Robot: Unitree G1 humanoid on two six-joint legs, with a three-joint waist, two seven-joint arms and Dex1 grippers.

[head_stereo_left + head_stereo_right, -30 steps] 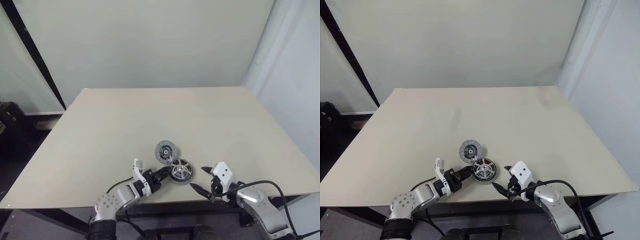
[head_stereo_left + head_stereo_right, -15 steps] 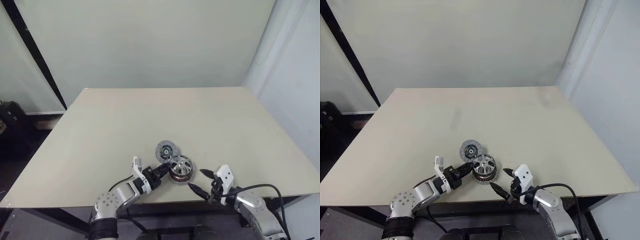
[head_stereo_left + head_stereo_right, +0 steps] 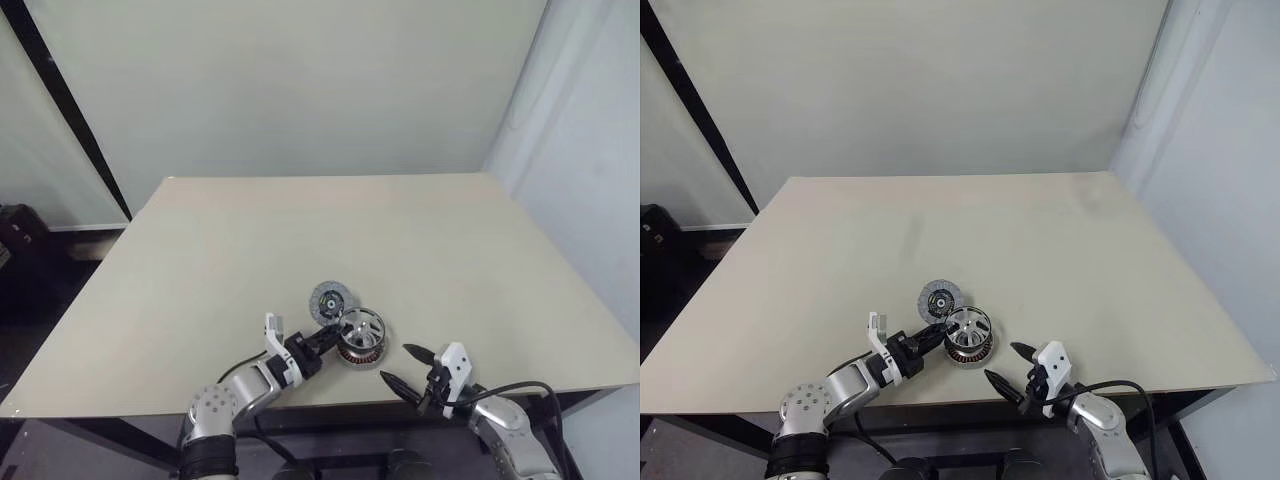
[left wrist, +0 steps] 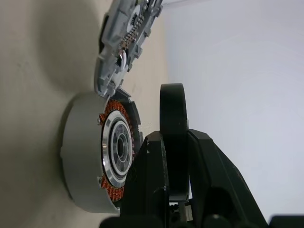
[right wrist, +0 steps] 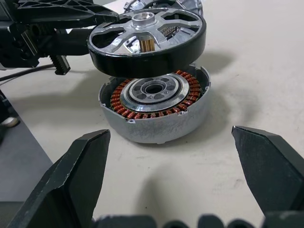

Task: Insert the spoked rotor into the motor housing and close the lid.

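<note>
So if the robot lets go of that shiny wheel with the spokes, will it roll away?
Probably not far. The spoked rotor hangs nearly flat over the motor housing, so it would likely drop onto it. It looks like stiff metal, unlikely to bend. The left end effector pinches only its rim, so it may tilt.

Beige table (image 3: 300,230) w/ plain matte top stands close to a pale grey-green wall (image 3: 290,90). At left, a black diagonal bar (image 3: 70,110) runs down the wall toward dark floor (image 3: 40,290), where a dark bag-like object (image 3: 20,230) sits, details unclear. At right, a white curtain-like panel (image 3: 590,170) hangs beside the table edge. Light is soft, even; no hard shadows.
</note>
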